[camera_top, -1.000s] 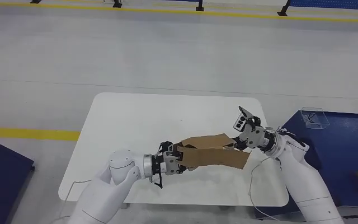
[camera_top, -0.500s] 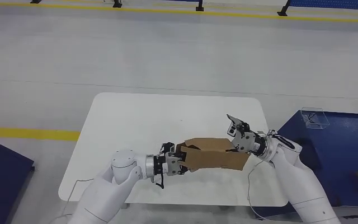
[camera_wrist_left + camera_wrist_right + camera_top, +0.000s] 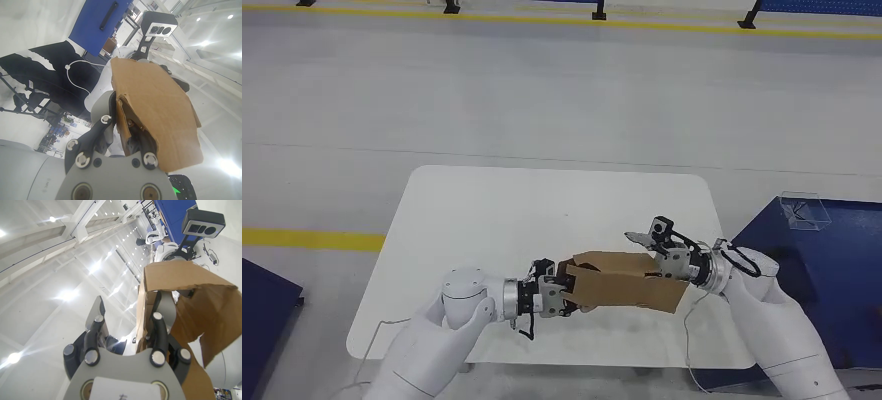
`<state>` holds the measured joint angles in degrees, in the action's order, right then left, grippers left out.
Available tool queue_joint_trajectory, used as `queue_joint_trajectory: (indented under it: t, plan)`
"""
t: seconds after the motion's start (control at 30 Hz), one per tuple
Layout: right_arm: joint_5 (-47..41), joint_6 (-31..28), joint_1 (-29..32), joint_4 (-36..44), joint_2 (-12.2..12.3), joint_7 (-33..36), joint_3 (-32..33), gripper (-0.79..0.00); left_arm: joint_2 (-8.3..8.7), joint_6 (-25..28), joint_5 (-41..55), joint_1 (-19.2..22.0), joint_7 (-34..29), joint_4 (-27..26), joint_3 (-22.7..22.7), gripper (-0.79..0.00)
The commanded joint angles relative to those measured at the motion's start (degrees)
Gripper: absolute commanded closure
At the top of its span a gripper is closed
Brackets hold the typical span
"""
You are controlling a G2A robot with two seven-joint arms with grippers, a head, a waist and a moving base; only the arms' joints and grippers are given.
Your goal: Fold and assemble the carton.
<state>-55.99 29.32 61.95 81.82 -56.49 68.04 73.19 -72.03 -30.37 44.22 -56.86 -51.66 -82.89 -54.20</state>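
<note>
A brown cardboard carton is held just above the front of the white table, partly opened into a tube. My left gripper is at its left end, shut on a torn flap edge; the carton's broad panel covers one finger. My right gripper is at the carton's right end and stands open. In the right wrist view a carton wall runs between its fingers: one finger is inside the carton, the other outside.
A blue cabinet with a clear plastic holder on it stands close to the table's right edge. Another dark blue object sits left of the table. The table's back half is bare white surface.
My right gripper has dropped from a raised, tilted pose to lie level along the carton's right end. The carton has only tilted slightly, its right end a little nearer the front. The left gripper has held its grip.
</note>
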Motion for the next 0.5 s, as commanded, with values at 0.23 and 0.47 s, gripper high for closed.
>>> queue_joint_trajectory:
  t: [0.23,0.47]
  plan:
    - [0.43,-1.79,0.49,1.20,-0.03,-1.33,0.07,0.000,0.55,1.05,0.75,-1.39,1.69,-1.55,-2.24,-0.785]
    - [-6.07,-2.19,1.43,2.07,-0.35,-2.97,1.55,0.000,1.39,7.14,0.14,-4.82,4.63,-4.88,-6.51,-0.785]
